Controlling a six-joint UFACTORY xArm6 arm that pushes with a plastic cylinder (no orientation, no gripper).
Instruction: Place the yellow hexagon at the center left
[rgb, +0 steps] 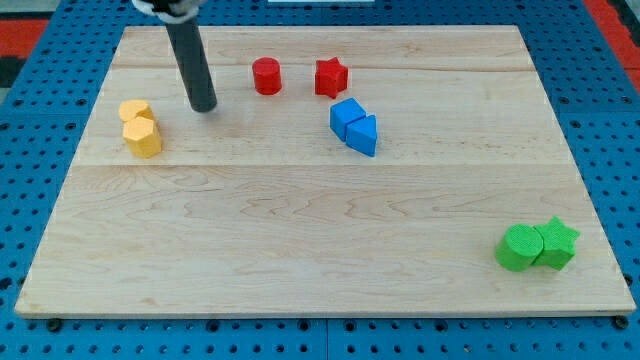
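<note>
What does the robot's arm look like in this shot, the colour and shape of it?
Only a straight dark grey cylindrical rod shows, smooth and unmarked, ending at my tip. A pale collar caps it at the view's top. No cables or labels are visible.
</note>
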